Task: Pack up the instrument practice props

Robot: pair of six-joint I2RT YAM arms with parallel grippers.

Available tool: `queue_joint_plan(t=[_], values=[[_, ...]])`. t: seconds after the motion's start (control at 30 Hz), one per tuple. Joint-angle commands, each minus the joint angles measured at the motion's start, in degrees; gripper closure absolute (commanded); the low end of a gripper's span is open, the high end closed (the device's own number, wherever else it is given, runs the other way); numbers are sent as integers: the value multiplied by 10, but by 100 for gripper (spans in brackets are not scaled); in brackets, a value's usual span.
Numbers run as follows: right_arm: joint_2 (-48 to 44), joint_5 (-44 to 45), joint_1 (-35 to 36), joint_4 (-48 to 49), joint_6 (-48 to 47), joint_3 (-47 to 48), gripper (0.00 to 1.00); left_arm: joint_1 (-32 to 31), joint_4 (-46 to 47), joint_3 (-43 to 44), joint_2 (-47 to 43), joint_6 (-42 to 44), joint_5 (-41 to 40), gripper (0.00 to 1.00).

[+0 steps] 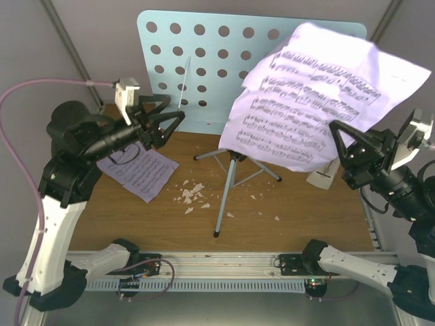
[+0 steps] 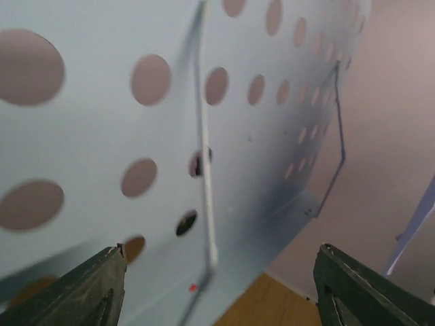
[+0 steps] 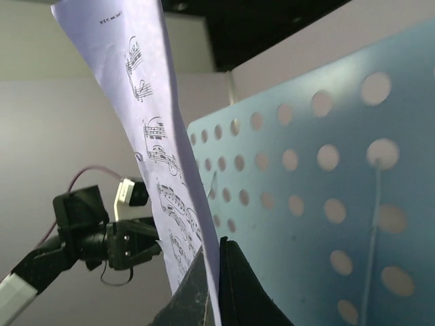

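The pale blue music stand stands at the back middle on tripod legs; its holed desk fills the left wrist view and shows in the right wrist view. My right gripper is shut on a sheet-music page, held in the air in front of the desk's right side; the page runs up between the fingers. My left gripper is open and empty just in front of the desk's lower left. A second page lies on the table. The white metronome peeks out under the held page.
Small white crumbs lie scattered on the wooden table near the stand's foot. A thin wire page holder runs down the desk face. Grey walls close in the back and sides.
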Motion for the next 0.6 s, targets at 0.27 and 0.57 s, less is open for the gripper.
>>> queue_joint_plan(t=[0.27,0.57], values=[[-55,-175,-4,-25,56,-182,100,-4,210,-301,-193,-52,267,11],[-42,-240,-4,75,101,-273,100,-28,276,-359,-195,-68,277,7]])
